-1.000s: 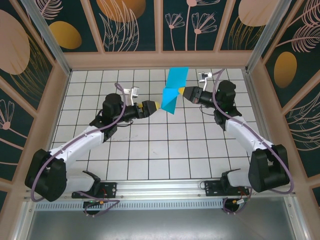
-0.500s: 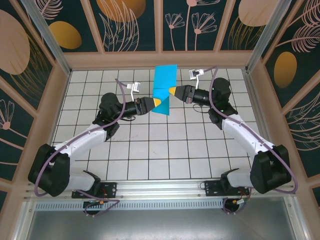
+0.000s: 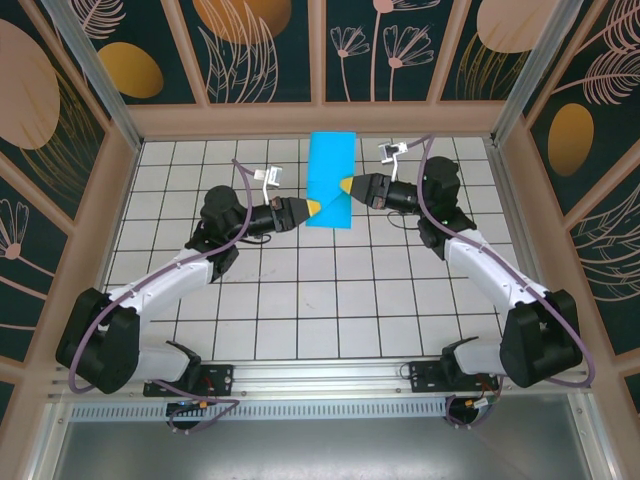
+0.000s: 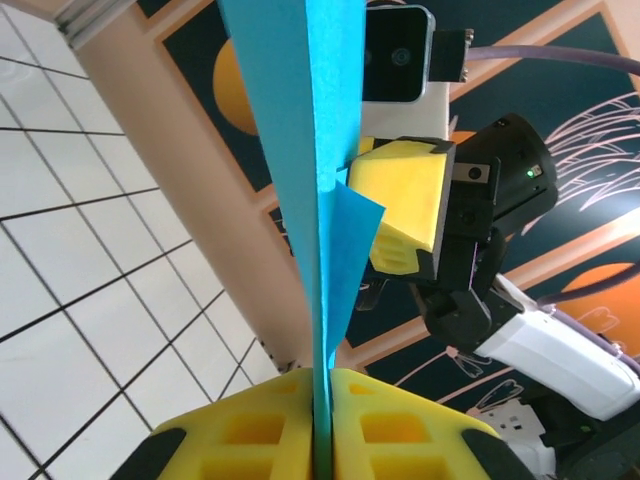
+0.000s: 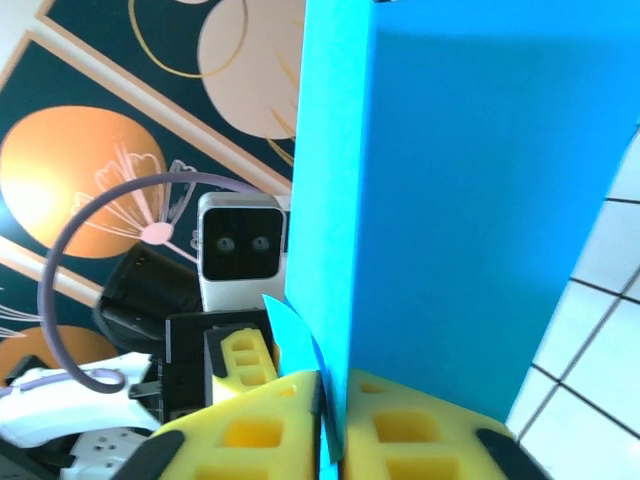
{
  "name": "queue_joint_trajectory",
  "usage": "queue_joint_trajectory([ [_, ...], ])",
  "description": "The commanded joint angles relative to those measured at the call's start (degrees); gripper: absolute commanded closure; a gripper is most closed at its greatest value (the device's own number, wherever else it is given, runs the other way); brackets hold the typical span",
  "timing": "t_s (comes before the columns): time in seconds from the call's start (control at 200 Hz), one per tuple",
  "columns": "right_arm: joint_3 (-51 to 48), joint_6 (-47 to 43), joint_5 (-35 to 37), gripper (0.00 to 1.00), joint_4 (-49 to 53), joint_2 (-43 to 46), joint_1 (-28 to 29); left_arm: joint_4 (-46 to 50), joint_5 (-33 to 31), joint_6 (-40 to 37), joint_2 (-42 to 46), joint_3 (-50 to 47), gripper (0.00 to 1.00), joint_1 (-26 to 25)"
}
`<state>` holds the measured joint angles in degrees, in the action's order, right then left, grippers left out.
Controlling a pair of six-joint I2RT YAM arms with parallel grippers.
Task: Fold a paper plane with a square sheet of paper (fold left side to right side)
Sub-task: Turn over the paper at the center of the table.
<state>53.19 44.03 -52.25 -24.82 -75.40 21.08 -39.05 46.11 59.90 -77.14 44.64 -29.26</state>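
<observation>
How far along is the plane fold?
Done: the square sheet of paper looks folded into a narrow doubled strip. In hand: left gripper and right gripper both pinch it, lifted off the table. Left: no pointed dart shape yet; nose and wing folds remain.

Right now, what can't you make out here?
- Top end of the cyan paper: cut off by the top edge, both wrist views.
- Fold layout: edge-on in left wrist view, too small in top view.
- Right jaws' far finger: hidden behind it, left wrist view.
- Whether right jaws pinch or merely flank it: unclear, right wrist view.
</observation>
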Motion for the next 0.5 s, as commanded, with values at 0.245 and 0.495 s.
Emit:
queue_joint_trajectory([
  [0.245,4.13,-17.72,30.04,0.49,38.91,6.13,-6.5,51.51,-38.17,-30.27,-0.38,13.55,0.99,-8.6],
  [0.495,-1.51,-17.26,46.96,0.48,47.13,8.76,-12.44,89.85,-79.27,-23.35,-18.38,31.57,1.0,-18.92],
])
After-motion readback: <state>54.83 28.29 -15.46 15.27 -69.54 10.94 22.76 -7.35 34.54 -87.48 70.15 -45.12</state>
